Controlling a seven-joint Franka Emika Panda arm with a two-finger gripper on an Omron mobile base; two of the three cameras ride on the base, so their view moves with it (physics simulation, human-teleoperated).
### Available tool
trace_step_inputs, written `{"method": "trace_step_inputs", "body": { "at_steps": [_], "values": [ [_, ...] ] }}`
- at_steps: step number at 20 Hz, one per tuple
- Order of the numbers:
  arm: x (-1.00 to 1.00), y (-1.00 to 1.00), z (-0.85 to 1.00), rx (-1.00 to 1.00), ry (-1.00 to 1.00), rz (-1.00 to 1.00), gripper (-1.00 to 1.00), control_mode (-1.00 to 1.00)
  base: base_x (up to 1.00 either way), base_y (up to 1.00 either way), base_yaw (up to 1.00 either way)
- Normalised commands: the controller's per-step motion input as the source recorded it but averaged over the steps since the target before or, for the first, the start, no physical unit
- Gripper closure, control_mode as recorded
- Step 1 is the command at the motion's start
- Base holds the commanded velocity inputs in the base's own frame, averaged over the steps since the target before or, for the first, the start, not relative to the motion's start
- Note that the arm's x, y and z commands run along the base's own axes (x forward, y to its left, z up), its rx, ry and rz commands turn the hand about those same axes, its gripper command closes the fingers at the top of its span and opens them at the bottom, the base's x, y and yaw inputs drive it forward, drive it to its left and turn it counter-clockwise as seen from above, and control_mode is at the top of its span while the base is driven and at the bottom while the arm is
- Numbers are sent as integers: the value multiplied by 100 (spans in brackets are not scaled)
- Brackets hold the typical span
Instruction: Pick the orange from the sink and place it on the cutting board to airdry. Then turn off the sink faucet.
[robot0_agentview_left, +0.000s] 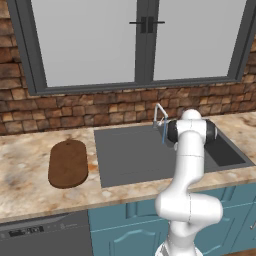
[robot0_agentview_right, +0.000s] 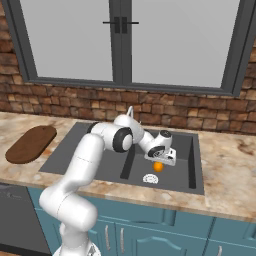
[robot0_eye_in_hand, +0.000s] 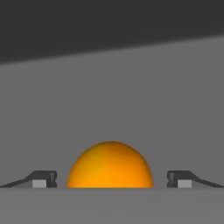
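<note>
Two steps make up this task, and neither of them is finished yet, as far as the pictures show. The orange (robot0_agentview_right: 158, 167) lies on the floor of the sink (robot0_agentview_right: 60, 160), just beside the small white drain mark (robot0_agentview_right: 150, 178), and the gripper (robot0_agentview_right: 161, 161) hangs directly over it. In the hand view the orange (robot0_eye_in_hand: 110, 165) sits centred between the two fingertips (robot0_eye_in_hand: 43, 179), with a clear gap on each side, so the claw is spread wide and holds nothing; the pads do not touch the fruit. I judge that the arm is in the approach for the grasp, and that closing on the fruit is the next thing to do. The cutting board (robot0_agentview_left: 68, 163) rests on the marble counter (robot0_agentview_left: 30, 185) to the left of the sink, well apart from the orange, and nothing lies on it. The sink faucet (robot0_agentview_left: 160, 116) stands at the back edge of the basin, and a thin blue stream (robot0_agentview_left: 164, 132) falls from its spout, so the water runs and the tap is not yet turned off. What is left is therefore the whole work: the lift, the carry over to the board, the release, and then the faucet. No brand, label or readable writing appears on any thing; the dishwasher panel (robot0_agentview_left: 25, 232) under the counter carries some small marks, but they are too small to read.
</note>
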Motion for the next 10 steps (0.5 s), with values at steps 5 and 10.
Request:
{"method": "trace_step_inputs", "body": {
  "at_steps": [5,10],
  "values": [
    [5,0,-13,0,5,0,-100,-100,0,0,0],
    [0,0,-15,0,7,0,100,-100,0,0,0]
  ]
}}
